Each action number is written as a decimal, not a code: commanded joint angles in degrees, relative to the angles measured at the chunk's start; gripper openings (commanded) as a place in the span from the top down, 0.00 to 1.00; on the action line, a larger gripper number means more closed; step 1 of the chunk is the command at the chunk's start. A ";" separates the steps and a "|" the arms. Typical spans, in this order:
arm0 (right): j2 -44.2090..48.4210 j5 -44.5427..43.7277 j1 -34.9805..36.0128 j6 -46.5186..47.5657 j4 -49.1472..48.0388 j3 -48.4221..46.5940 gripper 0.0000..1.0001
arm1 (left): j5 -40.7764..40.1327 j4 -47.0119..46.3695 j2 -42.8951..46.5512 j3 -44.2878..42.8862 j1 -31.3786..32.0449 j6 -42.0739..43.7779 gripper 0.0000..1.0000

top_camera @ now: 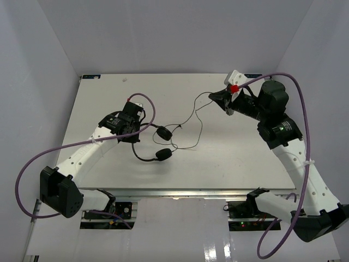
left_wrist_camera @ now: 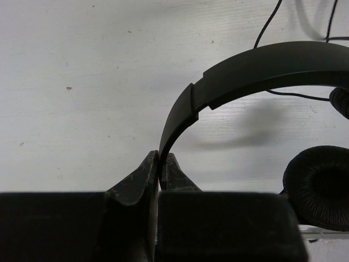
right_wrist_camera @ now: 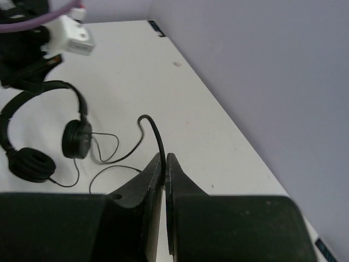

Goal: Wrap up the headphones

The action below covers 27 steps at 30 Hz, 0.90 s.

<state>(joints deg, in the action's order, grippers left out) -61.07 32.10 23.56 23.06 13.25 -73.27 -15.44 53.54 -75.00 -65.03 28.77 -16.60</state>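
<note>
Top external: over a white table (top_camera: pixel 234 164) between pale walls (top_camera: pixel 174 33), headphones (top_camera: pixel 162 154) are being clamped by the left gripper (left_wrist_camera: pixel 162 166), their cord (right_wrist_camera: pixel 158 136) by the right gripper (right_wrist_camera: pixel 164 164).

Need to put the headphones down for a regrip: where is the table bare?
Bare table lies near-right, between the looped cord and the right arm; in the far-left corner beyond the left arm; and along the far edge between both arms. Crowded: the centre, where the headphones and cord sprawl.

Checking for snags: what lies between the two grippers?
Top view: only the headphones, earcups by the left gripper, cord looping across the table to the right gripper.
</note>
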 commanded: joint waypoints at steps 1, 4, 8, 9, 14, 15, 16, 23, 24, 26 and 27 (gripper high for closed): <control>2.87 -18.61 -2.94 -10.09 -1.79 2.16 0.92 | -2.83 -0.23 0.95 0.54 -0.37 -1.12 1.00; 4.84 -27.79 -4.29 -13.24 -2.99 6.06 0.92 | -2.92 -0.05 2.20 0.28 -0.61 -1.20 1.00; 6.47 -31.42 -6.99 -14.34 -4.36 13.25 0.92 | -0.97 0.83 5.00 -3.43 -0.65 -1.33 1.00; 6.72 -31.48 -7.54 -14.20 -4.59 14.56 0.92 | -0.56 1.28 5.47 -5.34 -0.65 -1.35 1.00; 6.61 -25.43 -10.27 -9.30 -5.52 22.50 0.89 | 1.47 4.16 6.25 -14.62 -0.65 -1.63 1.00; 6.63 -22.34 -10.60 -7.36 -5.14 23.98 0.85 | 2.21 4.71 6.09 -16.75 -0.65 -1.77 1.00; 6.84 -18.01 -10.89 -4.08 -4.35 24.95 0.76 | 2.96 5.06 5.98 -18.56 -0.65 -1.99 1.00; 11.16 16.71 -11.34 16.71 8.52 25.17 0.10 | 7.84 6.57 4.70 -28.62 -0.65 -3.08 1.00; 10.46 20.77 -11.29 21.22 12.78 23.54 0.10 | 8.85 6.39 4.55 -28.89 -0.65 -3.36 1.00; 9.32 30.07 -11.33 27.60 17.82 21.65 0.10 | 10.55 6.00 4.43 -29.07 -0.65 -3.83 1.00; 8.67 32.26 -11.29 28.82 17.66 21.39 0.10 | 11.54 5.57 4.47 -28.86 -0.65 -4.22 1.00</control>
<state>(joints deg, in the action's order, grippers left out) -51.44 40.91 12.38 36.74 22.48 -47.56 -9.26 59.47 -71.34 -92.42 28.25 -18.78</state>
